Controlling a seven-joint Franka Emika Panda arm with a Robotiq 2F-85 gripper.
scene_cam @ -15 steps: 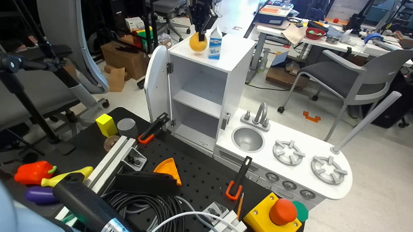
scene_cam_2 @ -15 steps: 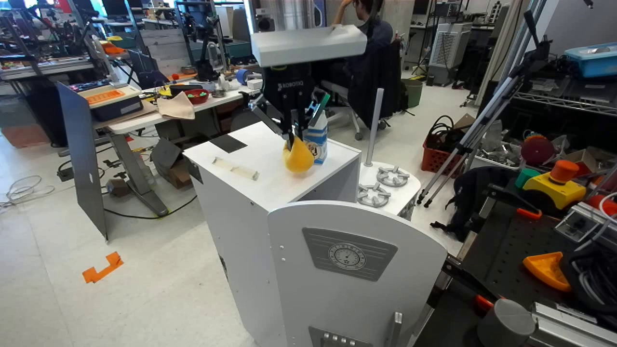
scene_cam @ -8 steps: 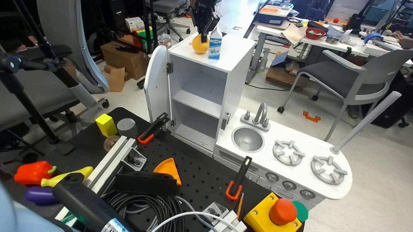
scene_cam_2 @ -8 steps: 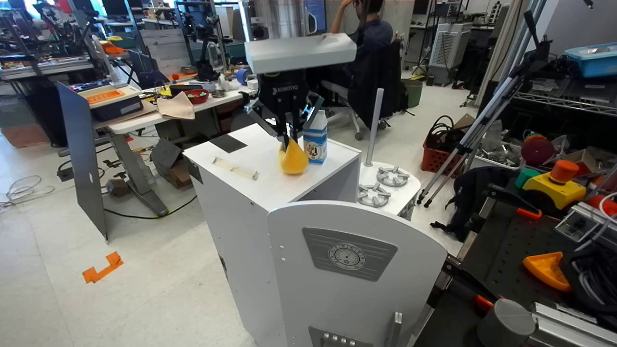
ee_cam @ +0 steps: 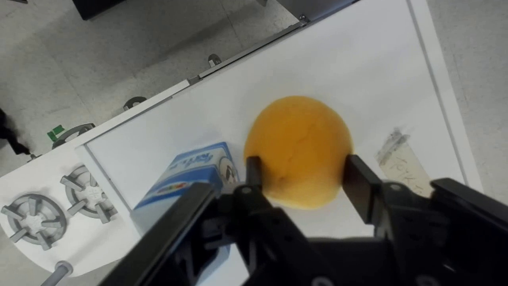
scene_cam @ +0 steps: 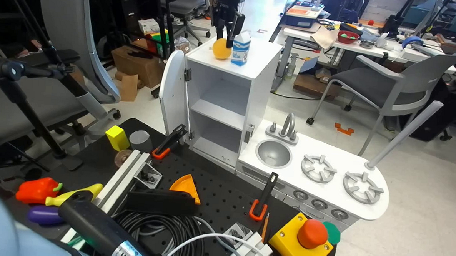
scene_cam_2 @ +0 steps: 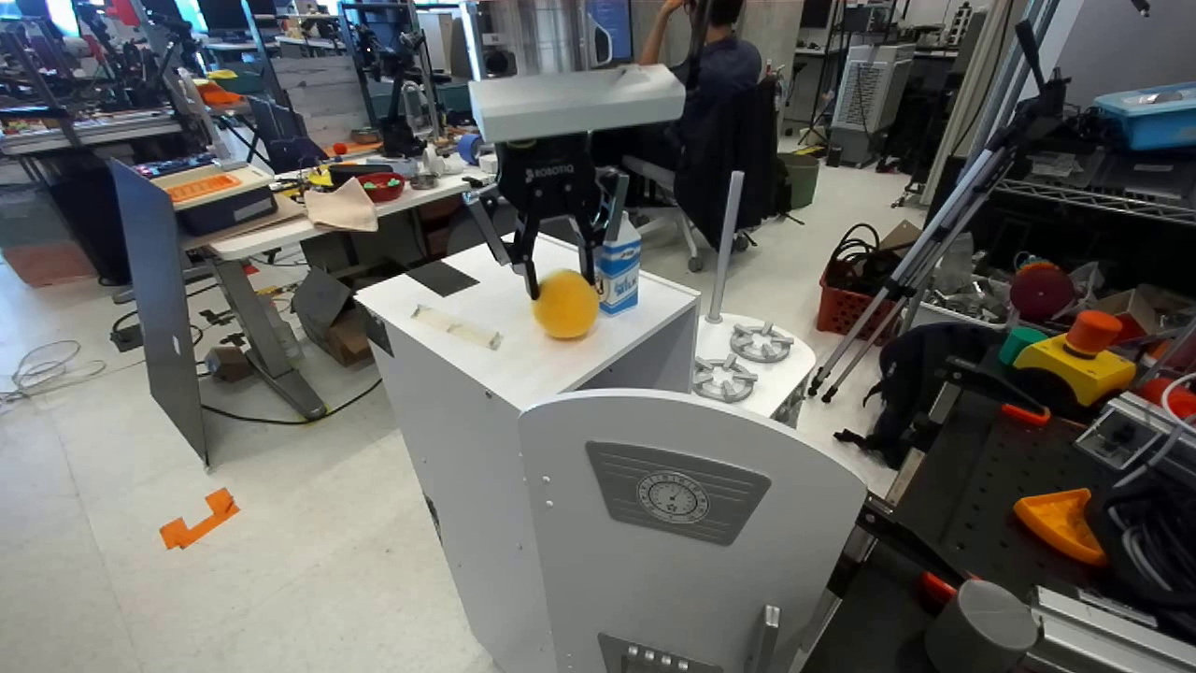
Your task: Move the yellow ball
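The yellow ball point(scene_cam_2: 566, 306) is round and sits on the white cabinet top point(scene_cam_2: 512, 365) near its front edge. It also shows in an exterior view point(scene_cam: 221, 49) and in the wrist view point(ee_cam: 299, 147). My gripper point(ee_cam: 303, 171) points down with its fingers spread on either side of the ball, at or very near its surface. The ball is no longer pinched. The gripper also shows in both exterior views point(scene_cam: 224, 41) point(scene_cam_2: 562, 283).
A blue-and-white milk carton point(scene_cam_2: 619, 276) stands close beside the ball and one finger; it also shows in the wrist view point(ee_cam: 190, 171). The cabinet door point(scene_cam: 172, 91) hangs open. A toy sink point(scene_cam: 274, 153) and burners stand lower beside the cabinet. Tape point(scene_cam_2: 458, 327) lies on the top.
The gripper moved the pinched ball down and towards the carton's front, then its fingers spread. The ball went from squeezed to round. The carton shifted and turned slightly away from the ball.
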